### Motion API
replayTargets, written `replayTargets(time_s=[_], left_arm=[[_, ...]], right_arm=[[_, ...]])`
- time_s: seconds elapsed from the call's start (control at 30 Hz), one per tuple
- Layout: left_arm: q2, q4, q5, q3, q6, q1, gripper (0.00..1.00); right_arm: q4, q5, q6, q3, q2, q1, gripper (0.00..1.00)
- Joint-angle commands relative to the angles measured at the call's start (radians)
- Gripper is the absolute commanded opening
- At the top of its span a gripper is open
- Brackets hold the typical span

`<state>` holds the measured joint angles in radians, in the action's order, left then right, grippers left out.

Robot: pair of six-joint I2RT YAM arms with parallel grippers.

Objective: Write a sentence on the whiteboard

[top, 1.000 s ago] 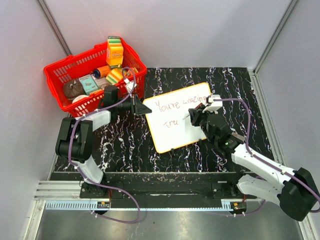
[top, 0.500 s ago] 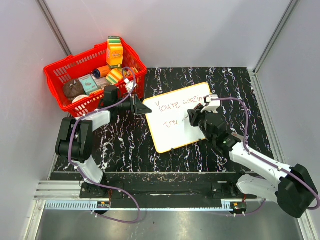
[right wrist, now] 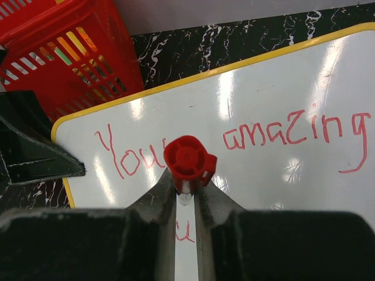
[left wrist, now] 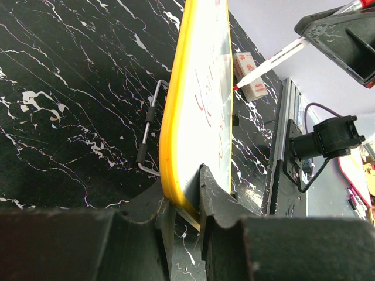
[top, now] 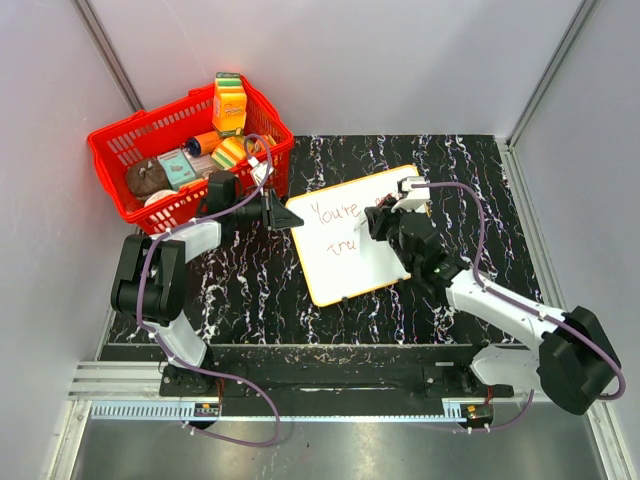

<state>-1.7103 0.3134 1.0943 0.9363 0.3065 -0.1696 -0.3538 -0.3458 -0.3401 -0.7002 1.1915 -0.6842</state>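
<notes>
The whiteboard (top: 345, 275) is resting on the bench (top: 240, 290), its left corner being pinched by the left hand (top: 283, 214). The right hand (top: 384, 222) is gripping a red marker (right wrist: 188, 161) over the sentence (right wrist: 281, 132): "You're amazing" written, second line seemingly just starting.

Whiteboard (top: 345, 270) on table (top: 250, 285), basket (top: 108, 165) rear left, left pincer (top: 294, 220) on board's left edge, right pincer (top: 380, 225) with marker (left wrist: 275, 60) above.

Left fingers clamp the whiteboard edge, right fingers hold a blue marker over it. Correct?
No, the marker is red, not blue; the right wrist view shows its red end between the right fingers. The left fingers do clamp the whiteboard edge.
</notes>
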Motion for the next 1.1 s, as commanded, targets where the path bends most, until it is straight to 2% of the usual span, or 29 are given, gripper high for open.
replayTargets(time_s=[0.0, 1.07], left_arm=[[-0.037, -0.071, -0.074, -0.037, -0.218, -0.064, 0.0], [-0.038, -0.074, -0.074, -0.036, -0.221, -0.065, 0.0]], right_arm=[[-0.074, 0.007, 0.003, -0.041, 0.034, 0.018, 0.0], [-0.002, 0.074, -0.048, 0.088, -0.003, 0.031, 0.0]])
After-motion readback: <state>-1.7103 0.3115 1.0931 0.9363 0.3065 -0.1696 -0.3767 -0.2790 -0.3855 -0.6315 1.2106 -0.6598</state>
